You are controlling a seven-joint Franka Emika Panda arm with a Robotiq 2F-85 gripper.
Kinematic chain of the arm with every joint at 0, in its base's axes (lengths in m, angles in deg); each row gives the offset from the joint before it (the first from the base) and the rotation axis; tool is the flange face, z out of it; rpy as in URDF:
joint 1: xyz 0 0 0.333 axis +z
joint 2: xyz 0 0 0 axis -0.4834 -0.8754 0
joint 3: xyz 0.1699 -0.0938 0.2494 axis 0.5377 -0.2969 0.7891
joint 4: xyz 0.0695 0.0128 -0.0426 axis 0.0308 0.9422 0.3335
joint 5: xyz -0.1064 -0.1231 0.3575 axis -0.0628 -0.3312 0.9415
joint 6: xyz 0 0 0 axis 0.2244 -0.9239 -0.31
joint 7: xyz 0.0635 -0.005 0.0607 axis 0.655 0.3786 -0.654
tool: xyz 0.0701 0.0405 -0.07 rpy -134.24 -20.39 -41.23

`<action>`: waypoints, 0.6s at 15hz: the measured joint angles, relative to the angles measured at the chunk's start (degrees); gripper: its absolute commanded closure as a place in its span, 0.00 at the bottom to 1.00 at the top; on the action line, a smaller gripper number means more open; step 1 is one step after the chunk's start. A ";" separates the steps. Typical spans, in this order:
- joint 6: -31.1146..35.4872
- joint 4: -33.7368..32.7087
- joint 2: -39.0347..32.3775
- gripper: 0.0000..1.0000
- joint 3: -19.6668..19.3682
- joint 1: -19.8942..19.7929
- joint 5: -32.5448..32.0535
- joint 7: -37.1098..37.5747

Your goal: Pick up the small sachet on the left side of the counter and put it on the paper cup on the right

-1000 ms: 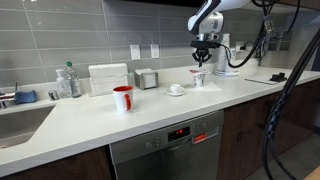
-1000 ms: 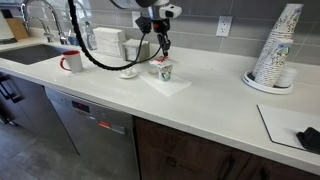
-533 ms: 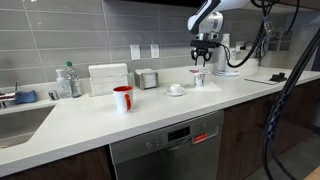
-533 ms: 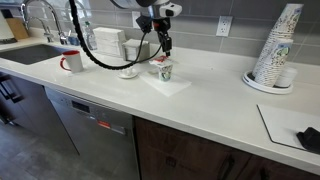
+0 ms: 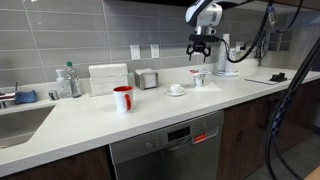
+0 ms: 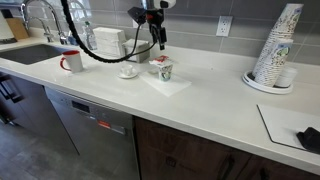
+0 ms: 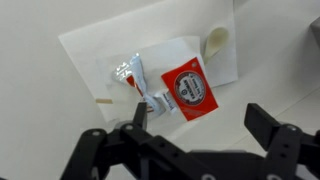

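Note:
The paper cup (image 5: 199,78) (image 6: 164,71) stands on a white napkin (image 6: 170,84) on the counter (image 5: 130,115) (image 6: 200,100). A red patch on its top (image 5: 198,71) looks like the small sachet. In the wrist view the red sachet (image 7: 190,88) with a round logo lies flat below me, beside a crumpled silver and red wrapper (image 7: 130,75); the cup's rim is hidden there. My gripper (image 5: 201,46) (image 6: 156,40) (image 7: 200,120) hangs open a short way above the cup, with nothing between its fingers.
A white teacup on a saucer (image 5: 176,89) (image 6: 129,71) sits close beside the paper cup. Farther along are a red mug (image 5: 122,98) (image 6: 71,61), a white box (image 5: 108,79), bottles (image 5: 67,80) and the sink (image 5: 15,120). A tall stack of cups (image 6: 275,50) stands at the other end.
The jaws have gone from shut to wide open, and the gripper has risen away from the cup. The red sachet has stayed on the cup.

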 measured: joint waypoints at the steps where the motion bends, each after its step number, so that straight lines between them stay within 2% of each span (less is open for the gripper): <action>1: -1.02 1.41 1.48 0.00 0.70 0.02 0.48 -2.27; 9: -6.46 18.72 17.63 0.00 3.74 0.44 1.45 -23.33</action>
